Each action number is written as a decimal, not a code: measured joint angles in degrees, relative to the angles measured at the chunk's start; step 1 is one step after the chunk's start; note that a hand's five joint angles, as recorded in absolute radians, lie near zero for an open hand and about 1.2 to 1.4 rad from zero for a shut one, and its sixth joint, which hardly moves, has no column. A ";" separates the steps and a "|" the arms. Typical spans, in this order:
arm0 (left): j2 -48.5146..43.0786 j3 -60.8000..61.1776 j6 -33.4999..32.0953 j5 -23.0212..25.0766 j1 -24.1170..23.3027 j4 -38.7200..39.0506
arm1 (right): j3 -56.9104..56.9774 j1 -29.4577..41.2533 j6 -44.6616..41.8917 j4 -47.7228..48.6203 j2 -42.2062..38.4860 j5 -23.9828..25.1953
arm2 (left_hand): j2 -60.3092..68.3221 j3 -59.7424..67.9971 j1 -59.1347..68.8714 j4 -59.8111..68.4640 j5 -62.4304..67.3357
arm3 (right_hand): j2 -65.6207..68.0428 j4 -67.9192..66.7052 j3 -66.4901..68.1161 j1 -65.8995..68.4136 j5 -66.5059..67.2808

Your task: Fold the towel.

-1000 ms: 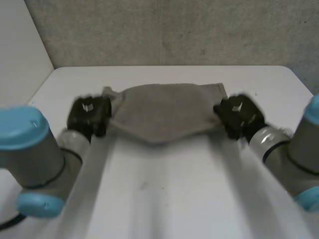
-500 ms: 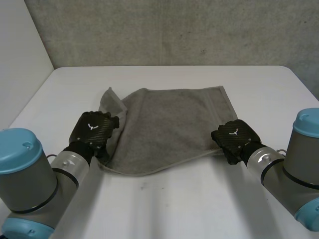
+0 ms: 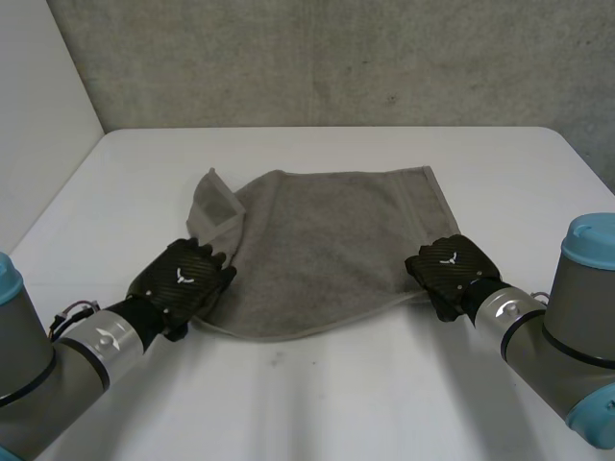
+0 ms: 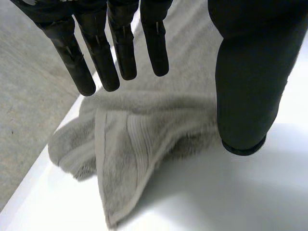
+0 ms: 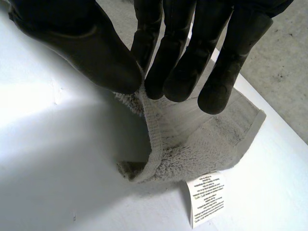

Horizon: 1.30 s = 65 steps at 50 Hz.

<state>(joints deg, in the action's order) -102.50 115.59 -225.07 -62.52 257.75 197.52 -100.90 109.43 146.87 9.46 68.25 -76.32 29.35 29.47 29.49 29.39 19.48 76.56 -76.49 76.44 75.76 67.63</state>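
The towel (image 3: 317, 245) looked folded once, with more folds left. The left hand (image 3: 183, 281) was open over a bunched corner. The right hand (image 3: 448, 270) pinched its edge

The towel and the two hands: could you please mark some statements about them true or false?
The right hand pinches the towel's edge between thumb and fingers. True.
The left hand is curled round the towel. False: its fingers are straight, thumb apart, holding nothing.
A white label shows at the towel's corner by the right hand. True.
The towel hangs over the table's edge. False: it lies wholly on the table.
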 measured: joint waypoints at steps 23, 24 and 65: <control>-10.95 -5.28 -2.59 -0.26 1.82 4.09 | -0.15 -0.01 0.02 -0.04 -0.39 -0.01 | 14.90 14.75 14.80 14.83 14.67 | 0.00 0.00 0.00 0.00 0.00; -11.59 -5.89 -2.46 -0.26 1.78 4.23 | -0.14 -0.01 0.04 -0.03 -0.39 -0.02 | 17.77 17.24 17.62 17.35 17.14 | 0.00 0.00 0.00 0.00 0.00; 19.68 -7.70 18.46 -14.63 -0.22 -2.11 | 26.58 -7.29 -5.56 -37.09 14.38 -0.40 | 40.38 40.22 39.27 40.32 38.61 | 0.00 0.00 0.00 0.00 0.04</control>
<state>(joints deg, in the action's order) -82.81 107.89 -206.61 -77.15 257.53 195.41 -74.33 102.14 141.31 -27.63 82.63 -76.72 69.73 69.68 68.75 69.71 58.09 76.56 -76.49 76.44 75.77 67.67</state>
